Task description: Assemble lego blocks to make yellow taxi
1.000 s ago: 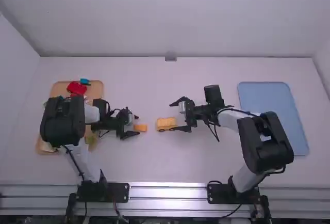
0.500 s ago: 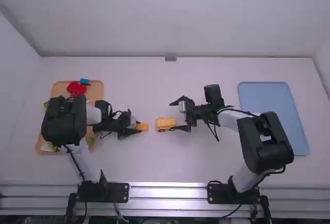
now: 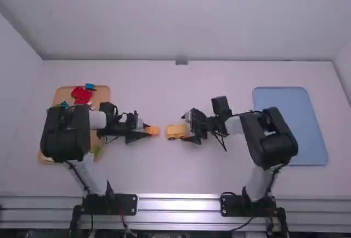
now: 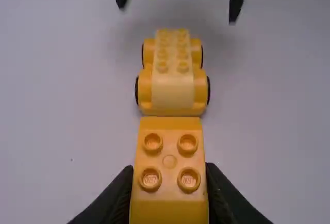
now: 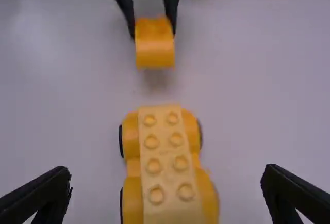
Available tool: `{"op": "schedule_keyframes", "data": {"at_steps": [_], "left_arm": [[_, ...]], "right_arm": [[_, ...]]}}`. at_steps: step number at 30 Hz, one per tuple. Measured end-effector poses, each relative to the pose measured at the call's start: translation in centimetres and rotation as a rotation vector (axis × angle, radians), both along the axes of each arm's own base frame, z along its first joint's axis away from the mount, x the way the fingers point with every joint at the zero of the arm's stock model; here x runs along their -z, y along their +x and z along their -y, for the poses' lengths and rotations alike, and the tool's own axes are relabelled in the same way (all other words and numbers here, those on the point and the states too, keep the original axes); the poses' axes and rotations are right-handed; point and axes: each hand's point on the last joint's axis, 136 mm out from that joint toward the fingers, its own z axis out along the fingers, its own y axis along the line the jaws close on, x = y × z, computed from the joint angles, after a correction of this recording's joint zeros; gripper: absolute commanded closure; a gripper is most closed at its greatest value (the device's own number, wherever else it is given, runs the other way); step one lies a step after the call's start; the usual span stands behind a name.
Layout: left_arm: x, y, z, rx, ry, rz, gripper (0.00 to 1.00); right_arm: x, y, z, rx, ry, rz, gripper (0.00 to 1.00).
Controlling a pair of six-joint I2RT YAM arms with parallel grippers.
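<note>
Left of the middle in the high view, my left gripper (image 3: 143, 130) is shut on an orange-yellow block (image 3: 152, 131). In the left wrist view, four studs top this block (image 4: 169, 172), held by the left gripper (image 4: 169, 193). A wheeled yellow car base (image 3: 176, 132) stands on the table just right of the block. Two rows of studs run along the base (image 4: 172, 74). My right gripper (image 3: 188, 129) is open at the base's right end. In the right wrist view, the right gripper (image 5: 165, 188) has its fingers wide on both sides of the car base (image 5: 164, 167), not touching it.
A tan tray (image 3: 66, 94) at the left holds a red piece (image 3: 81, 94), a blue piece (image 3: 90, 86) and other blocks, partly under the left arm. An unloaded blue tray (image 3: 290, 123) lies at the right.
My left gripper has closed on the block and carried it slightly right toward the car base. The right arm has shifted left, and its open fingers are still wide apart.
</note>
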Motion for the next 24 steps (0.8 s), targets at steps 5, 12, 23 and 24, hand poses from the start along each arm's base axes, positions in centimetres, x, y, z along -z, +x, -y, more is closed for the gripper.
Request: {"op": "schedule_keyframes", "data": {"at_steps": [5, 12, 23, 24], "left_arm": [[-2.0, 0.2, 0.6, 0.011, -0.061, 0.040, 0.77], [-2.9, -0.6, 3.4, 0.108, -0.090, 0.081, 0.76], [-2.5, 1.5, 8.2, 0.131, -0.013, 0.086, 0.83], [-2.4, 1.6, 8.3, 0.124, -0.008, 0.077, 0.83]], "right_arm": [[1.4, 0.3, 0.0, -0.017, 0.058, 0.015, 0.01], [1.3, 0.5, -0.2, -0.042, 0.114, 0.046, 0.01], [2.6, 0.0, -1.5, -0.046, 0.054, 0.052, 0.01], [2.7, 0.1, -1.5, -0.041, 0.050, 0.049, 0.01]]}}
